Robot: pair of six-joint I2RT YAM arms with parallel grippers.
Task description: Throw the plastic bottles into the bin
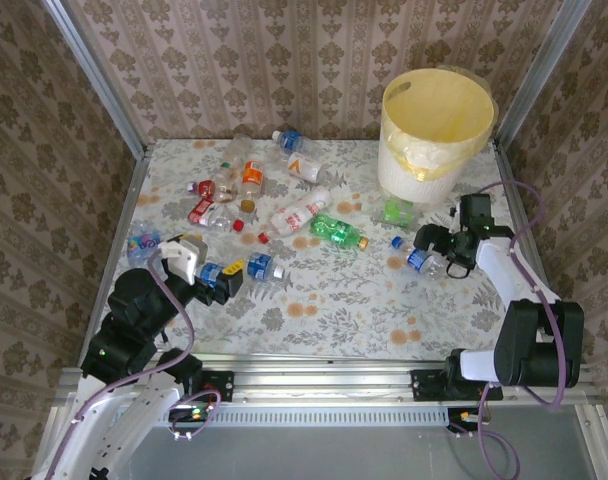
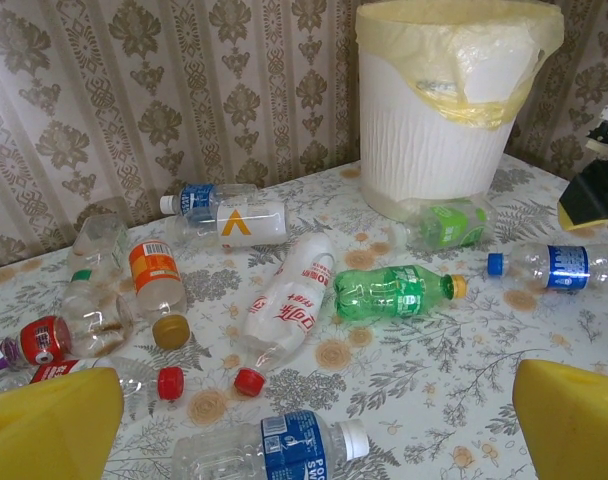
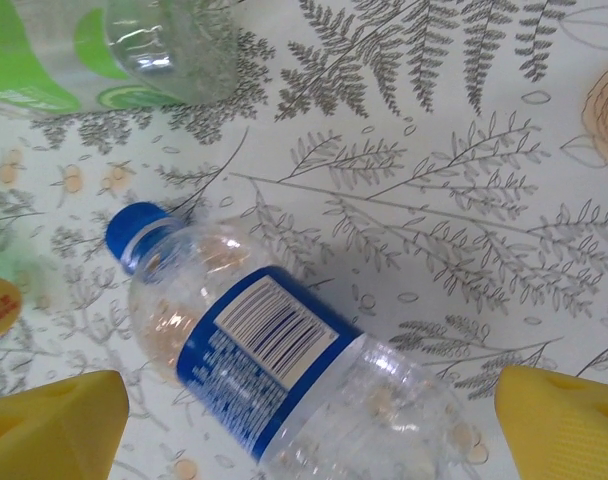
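The right gripper (image 3: 309, 430) hangs low over a clear bottle with a blue label (image 3: 274, 360). In the top view this bottle is at the right side, near the bin (image 1: 414, 165). The jaws are wide apart, one on each side of the bottle, and they do not touch it.

The bottle is round and smooth and lies slanted between the jaws. If they close on it crooked, I think it may pop out or roll away over the surface. The bin is tall, so a bottle lifted too low may bump the rim and fall back. A bottle with a green label (image 1: 399, 212) lies right at the foot of the bin and may get knocked.

The left gripper (image 2: 309, 425) also has its jaws wide apart. Another blue-label bottle (image 2: 284, 450) lies just in front of them, at the bottom of its view. The other plastic bottles (image 1: 249, 180) lie spread over the middle and upper left of the surface.

That blue label shows white letters "PO" and "SW". One white label (image 2: 239, 222) has an orange mark like an "A". A white bottle (image 2: 284, 300) has red writing I cannot read. The label under the right jaws shows a bar code and print too small to read.
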